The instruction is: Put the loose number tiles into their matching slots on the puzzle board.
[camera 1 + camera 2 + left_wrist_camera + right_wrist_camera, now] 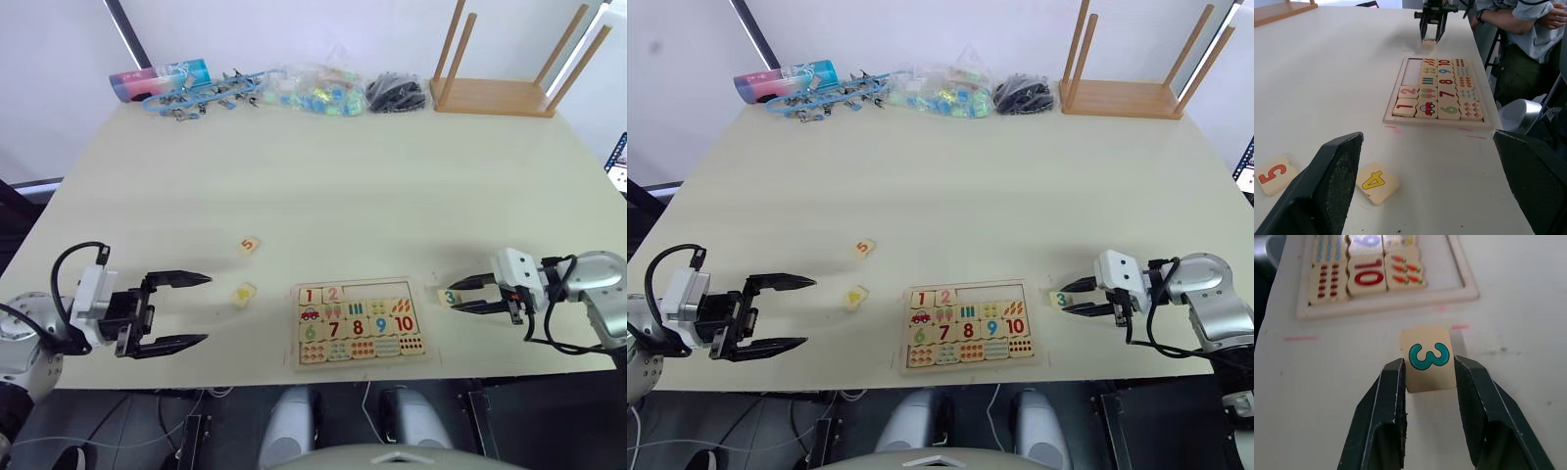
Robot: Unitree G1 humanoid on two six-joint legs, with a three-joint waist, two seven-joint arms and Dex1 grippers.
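Gripping the 3 tile (1428, 359) between its two fingers, the right gripper (462, 292) sits low at the table (323, 186), just right of the board (361, 322). The tile's sides are pinched by the fingertips, and it seems to be touching the table, though that is hard to judge. The left gripper (186, 309) hovers at the table's near left, fingers spread wide with nothing between them. The 4 tile (1376, 182) lies flat just ahead of those fingers, between gripper and board, and the 5 tile (249, 245) lies a little farther back on the table. On the board, the 1 tile (1404, 106) and 2 tile (1408, 91) fill the first two slots of the top row; the remaining slots (380, 290) in that row are bare. The rows below are full. Along the far edge lie a bag of bits (318, 91), a black heap (396, 93) and a wooden stand (495, 96). A person (1520, 24) sits beyond the table's near edge in the left wrist view.
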